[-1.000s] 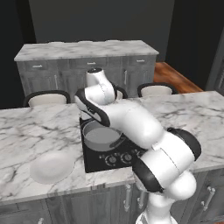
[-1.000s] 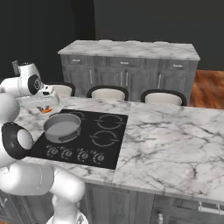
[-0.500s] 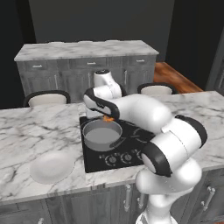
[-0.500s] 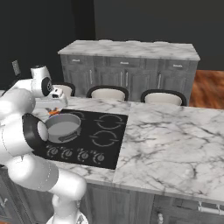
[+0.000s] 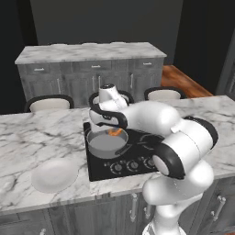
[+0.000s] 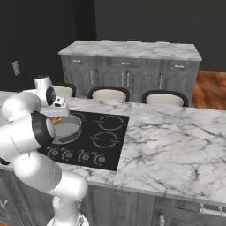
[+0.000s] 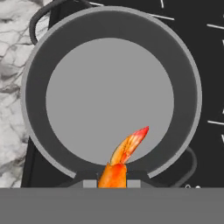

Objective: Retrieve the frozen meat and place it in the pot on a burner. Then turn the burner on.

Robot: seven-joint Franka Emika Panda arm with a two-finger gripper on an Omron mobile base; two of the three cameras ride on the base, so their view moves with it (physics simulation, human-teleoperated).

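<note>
In the hand view, the frozen meat (image 7: 124,155) sits at the bottom centre of the frame, and its thick orange end is pinched between the two fingertips of the hand (image 7: 113,181). The hand is closed on this small piece, with the fingers nearly together. The thin reddish tail of the piece points up and to the right of the frame, so its long axis runs away from the hand and leans a little to one side.

Behind the meat, the pot (image 7: 39,70) takes the middle of the frame, with its flat grey bottom bare. The piece hangs over the lower part of the pot, close to the near wall but inside the rim. So the pot lies straight below the hand and somewhat ahead of it, not to the side.

In the left base view, the meat (image 5: 114,132) is a small orange spot just above the pot (image 5: 106,146), at the centre of the picture. The pot stands on the left front burner of the black cooktop (image 5: 142,137). A white plate (image 5: 54,176) lies on the counter (image 5: 27,137) in the lower left.

Probably the release is the next step, and the tail will fall inside the pot, since the whole piece is over the opening.
</note>
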